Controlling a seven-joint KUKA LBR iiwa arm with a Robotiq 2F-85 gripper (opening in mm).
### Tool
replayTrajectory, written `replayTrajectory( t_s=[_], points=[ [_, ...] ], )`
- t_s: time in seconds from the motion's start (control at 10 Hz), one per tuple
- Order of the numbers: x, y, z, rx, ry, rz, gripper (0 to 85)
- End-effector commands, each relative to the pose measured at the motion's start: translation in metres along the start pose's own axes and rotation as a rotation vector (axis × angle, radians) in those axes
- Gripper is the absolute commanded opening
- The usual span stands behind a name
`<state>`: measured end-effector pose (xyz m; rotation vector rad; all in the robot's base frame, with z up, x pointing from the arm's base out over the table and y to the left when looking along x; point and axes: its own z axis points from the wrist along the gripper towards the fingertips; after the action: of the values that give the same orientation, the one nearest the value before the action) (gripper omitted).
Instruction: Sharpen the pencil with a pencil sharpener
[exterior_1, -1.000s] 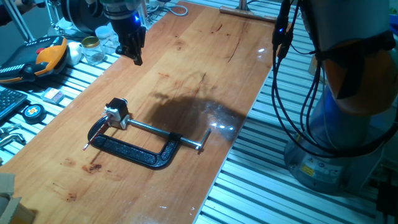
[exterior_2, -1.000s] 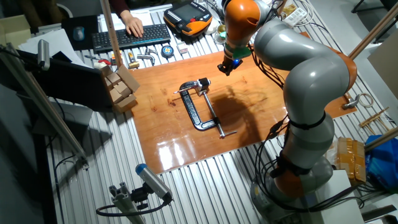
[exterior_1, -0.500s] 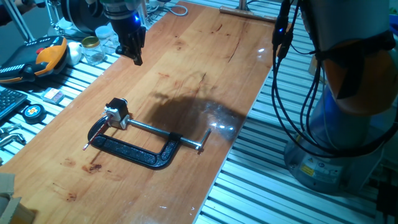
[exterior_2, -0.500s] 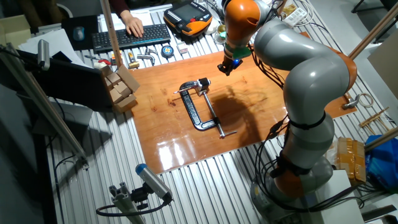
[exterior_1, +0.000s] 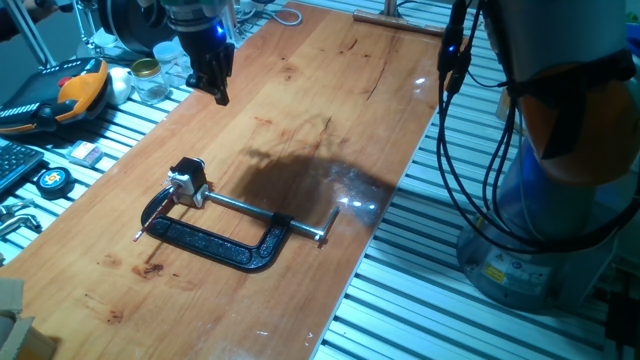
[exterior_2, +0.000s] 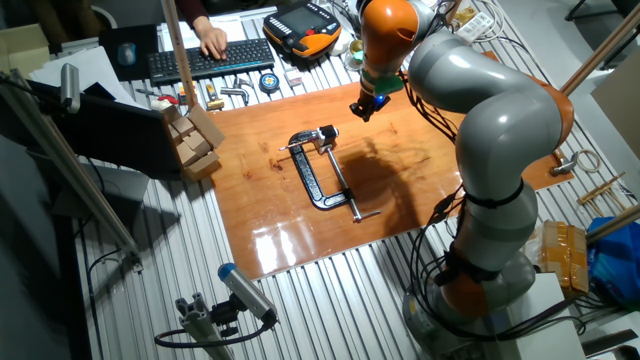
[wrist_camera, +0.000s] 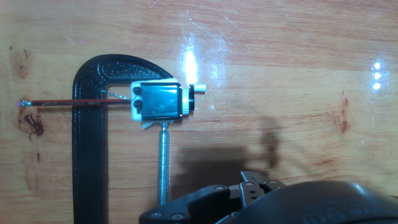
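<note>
While the arm holds high over the far side of the wooden counter (exterior_1: 300, 90), its fingers (exterior_1: 219, 88) point straight down with nothing between them, pressed together as far as the fixed views show, and well apart from the work. Down near the middle of the board, the black clamp (exterior_1: 215, 242) lies flat, its silver screw rod (wrist_camera: 163, 162) running up to the pencil sharpener (wrist_camera: 157, 102), which sits pinned in the clamp's mouth. From the hand view, the pencil (wrist_camera: 74, 102) lies level, crossing over the clamp's spine and poking into the sharpener's left face, its pale reddish end (wrist_camera: 23, 103) sticking out past the clamp. Plenty of bare wood around the clamp on every side; the screw's handle end (exterior_1: 327, 225) stops short of the counter's near edge. Clutter sits off the board along one long edge: a glass jar (exterior_1: 149, 80), an orange-and-black handset (exterior_1: 70, 90), a tape measure (exterior_1: 52, 181) and a keyboard (exterior_2: 210, 57).
</note>
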<state>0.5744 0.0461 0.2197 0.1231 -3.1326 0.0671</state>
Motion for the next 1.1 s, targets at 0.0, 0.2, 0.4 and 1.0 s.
replayTrajectory(
  t_s=[0.0, 0.2, 0.4, 1.0],
  points=[
    [-0.0001, 0.0001, 0.0, 0.0, 0.0, 0.0, 0.0],
    [-0.0002, 0.0002, 0.0, 0.0, 0.0, 0.001, 0.0],
    [0.0001, 0.0006, 0.0002, 0.002, -0.003, 0.001, 0.0],
    [-0.0008, 0.0016, -0.0007, 0.007, -0.006, 0.001, 0.0]
  ],
)
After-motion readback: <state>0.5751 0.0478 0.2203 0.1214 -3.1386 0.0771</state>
